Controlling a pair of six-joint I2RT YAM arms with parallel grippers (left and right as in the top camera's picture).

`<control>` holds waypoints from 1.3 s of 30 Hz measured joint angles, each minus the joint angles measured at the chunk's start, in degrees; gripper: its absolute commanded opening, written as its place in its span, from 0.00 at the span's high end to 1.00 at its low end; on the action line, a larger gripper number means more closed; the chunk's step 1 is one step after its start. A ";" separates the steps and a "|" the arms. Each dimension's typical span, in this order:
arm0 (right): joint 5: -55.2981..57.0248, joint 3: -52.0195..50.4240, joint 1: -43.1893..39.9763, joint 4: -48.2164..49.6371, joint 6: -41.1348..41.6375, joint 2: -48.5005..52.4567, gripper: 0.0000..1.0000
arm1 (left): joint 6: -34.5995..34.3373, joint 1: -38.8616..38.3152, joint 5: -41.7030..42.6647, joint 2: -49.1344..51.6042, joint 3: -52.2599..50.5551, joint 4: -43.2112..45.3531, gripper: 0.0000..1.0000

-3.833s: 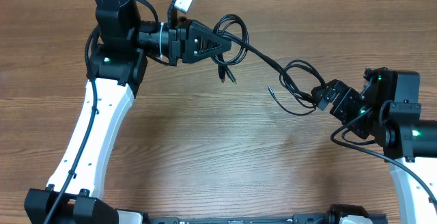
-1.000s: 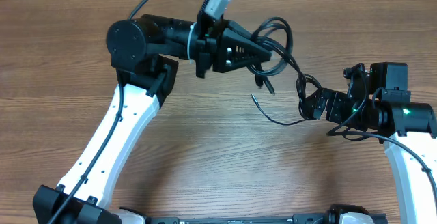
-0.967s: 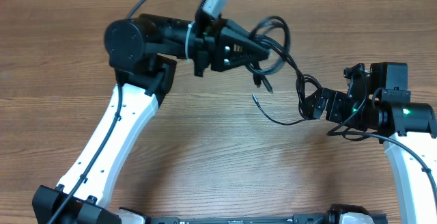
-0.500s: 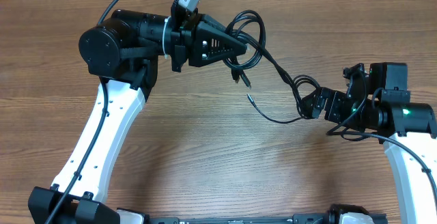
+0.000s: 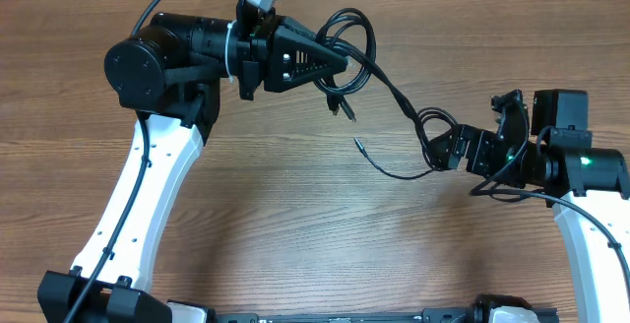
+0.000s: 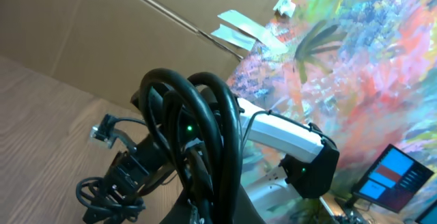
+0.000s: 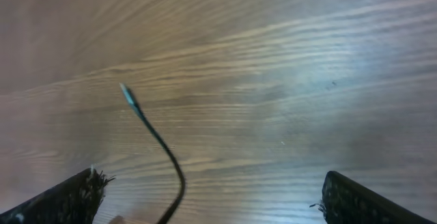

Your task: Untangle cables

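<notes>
The cables (image 5: 356,45) are thin black cords bunched in loops at my left gripper (image 5: 338,64), which is shut on them above the table. Two plug ends (image 5: 342,107) dangle below the bunch. One strand runs right and down to a small coil (image 5: 431,131) at my right gripper (image 5: 445,152). A loose end with a small tip (image 5: 360,145) curves over the wood. In the left wrist view the cable loops (image 6: 198,132) rise from the shut left gripper (image 6: 218,214). In the right wrist view the right gripper (image 7: 212,200) stands open, a single cable (image 7: 158,141) passing between its fingers (image 7: 78,193).
The wooden table (image 5: 295,215) carries nothing else. A cardboard wall (image 6: 102,39) stands behind it. The right arm's white link (image 6: 280,132) shows across from the left wrist camera.
My left arm has swung left and back with the cable bunch, drawing the strand toward the right gripper straighter. The right arm has stayed in place, fingers still wide.
</notes>
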 measured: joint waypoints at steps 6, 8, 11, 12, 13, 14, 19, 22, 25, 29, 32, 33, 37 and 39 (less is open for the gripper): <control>-8.41 -0.02 -0.11 3.65 -0.79 0.33 0.00 | 0.00 0.35 -1.46 -0.02 0.02 0.17 0.96; -11.15 -0.07 -0.09 4.33 -0.87 0.37 0.00 | 0.00 0.37 -1.64 -0.02 0.02 0.17 0.96; -14.78 -0.07 -0.09 5.07 -0.96 0.37 0.00 | 0.00 0.37 -1.64 -0.02 0.02 0.17 0.96; -15.67 -0.07 -0.09 5.16 -1.01 0.37 0.00 | 0.00 0.37 -1.64 0.00 0.02 0.20 0.96; -15.98 -0.07 -0.09 5.16 -1.01 0.37 0.00 | 0.00 0.37 -1.62 0.00 0.02 0.17 0.95; -16.57 -0.07 -0.09 5.11 -0.98 0.37 0.00 | 0.00 0.37 -1.62 -0.02 0.02 0.20 0.96; -17.14 -0.07 -0.09 5.16 -0.98 0.37 0.00 | 0.00 0.37 -1.62 -0.02 0.02 0.20 0.96; -17.40 -0.07 -0.09 5.18 -0.98 0.37 0.00 | 0.00 0.37 -1.62 -0.02 0.02 0.17 0.96; -18.49 -0.07 -0.09 5.16 -1.01 0.37 0.00 | 0.00 0.37 -1.64 -0.02 0.02 0.17 0.96; -19.89 -0.07 -0.09 5.03 -1.46 0.37 0.00 | 0.02 0.22 -2.89 -0.02 0.02 0.20 0.96; -19.89 -0.07 -0.09 4.61 -2.05 0.37 0.00 | 0.04 -0.55 -4.79 -0.02 0.02 0.20 0.96; -19.54 -0.07 -0.09 4.39 -2.08 0.37 0.00 | 0.04 -0.61 -5.25 -0.02 0.02 0.20 0.96; -17.99 -0.07 -0.09 3.63 -2.25 0.37 0.00 | 0.04 -0.96 -6.71 -0.02 0.02 0.20 0.96; -17.44 -0.07 -0.09 3.56 -2.29 0.37 0.00 | 0.04 -0.94 -7.58 -0.02 0.02 0.20 0.96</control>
